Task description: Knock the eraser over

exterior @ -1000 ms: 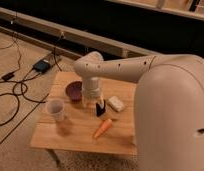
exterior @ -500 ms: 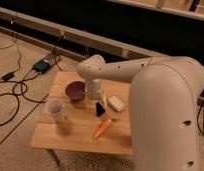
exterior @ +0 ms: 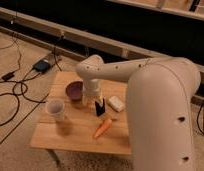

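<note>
My gripper [exterior: 98, 101] hangs from the white arm and points straight down over the middle of the wooden table [exterior: 70, 136], between the purple bowl [exterior: 74, 90] and the white rounded block [exterior: 115, 104]. A small black upright shape [exterior: 100, 109] sits right at the gripper's tip on the table. It looks like the eraser, but I cannot separate it from the gripper's own dark end. The orange carrot [exterior: 102, 128] lies just in front of it, apart from it.
A white mug [exterior: 55, 108] stands at the table's left front. My big white arm [exterior: 160, 110] covers the table's right side. Black cables and a power brick [exterior: 42, 65] lie on the carpet at left. A dark wall with a rail runs behind.
The gripper has shifted slightly to the right, toward the white block, with the black shape still at its tip. The arm now fills slightly less of the right side.
</note>
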`<act>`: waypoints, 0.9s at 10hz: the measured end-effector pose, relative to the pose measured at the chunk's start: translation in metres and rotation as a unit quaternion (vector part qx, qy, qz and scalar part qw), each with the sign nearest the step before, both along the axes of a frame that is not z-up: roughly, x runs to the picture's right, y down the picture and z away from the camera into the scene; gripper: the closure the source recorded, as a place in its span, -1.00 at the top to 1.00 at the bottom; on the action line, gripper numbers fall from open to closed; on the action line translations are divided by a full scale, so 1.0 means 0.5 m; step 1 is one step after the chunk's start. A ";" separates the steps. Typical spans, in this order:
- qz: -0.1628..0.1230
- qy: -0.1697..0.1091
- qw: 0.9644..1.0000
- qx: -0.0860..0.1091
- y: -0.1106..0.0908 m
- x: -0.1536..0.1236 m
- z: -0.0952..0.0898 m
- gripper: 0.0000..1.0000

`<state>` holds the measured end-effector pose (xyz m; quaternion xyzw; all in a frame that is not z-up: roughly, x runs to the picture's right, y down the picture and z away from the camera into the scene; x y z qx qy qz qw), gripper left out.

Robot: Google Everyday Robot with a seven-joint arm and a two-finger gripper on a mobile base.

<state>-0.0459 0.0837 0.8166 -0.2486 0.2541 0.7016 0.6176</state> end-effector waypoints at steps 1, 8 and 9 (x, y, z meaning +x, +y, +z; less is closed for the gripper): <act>0.010 -0.009 1.000 0.011 -0.012 -0.011 0.008 0.30; 0.033 -0.055 0.997 0.036 -0.036 -0.018 -0.006 0.30; 0.032 -0.054 0.997 0.035 -0.035 -0.017 -0.005 0.30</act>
